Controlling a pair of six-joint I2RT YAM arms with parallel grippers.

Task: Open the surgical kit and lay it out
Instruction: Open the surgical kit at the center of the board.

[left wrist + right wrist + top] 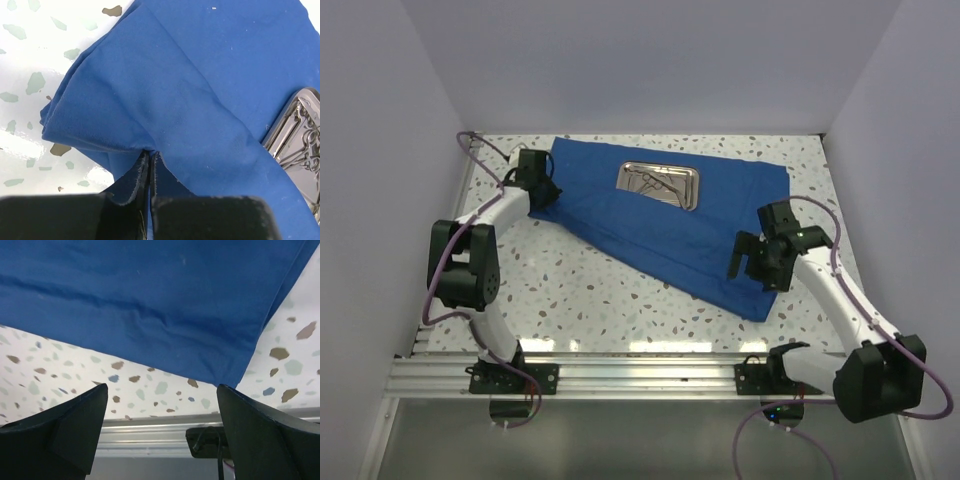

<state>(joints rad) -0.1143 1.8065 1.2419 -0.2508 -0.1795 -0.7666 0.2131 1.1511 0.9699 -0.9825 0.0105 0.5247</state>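
Spread over the far half of a white table (580,290) flecked with brown, grey and blue chips: a royal-blue cloth (670,235), woven and matte, softly creased, a skewed four-sided shape with one corner pointing near and right. On its far middle part, a small rectangular steel tray (692,190), shiny, with rounded corners and a raised rim. Inside the tray, thin steel instruments (655,183), curled ring handles just visible, too small to count.

Left gripper (550,192) at the cloth's near left corner, clenched on a bunched fold of the fabric. Shown only by the left wrist view: two black fingers (144,175) pressed together, blue weave pinched between their tips, creases fanning out from the pinch, a doubled hem to the left, and the tray's mirror-bright rim at the right edge.

Right gripper (748,262) over the cloth's near right corner, released, grasping nothing. Shown only by the right wrist view: a wide gap between two dark, blunt fingers (65,425), the pointed cloth corner lying flat on the speckled surface beyond them, one low ridge across the fabric, and a ribbed aluminium rail (145,432) along the table's near edge.
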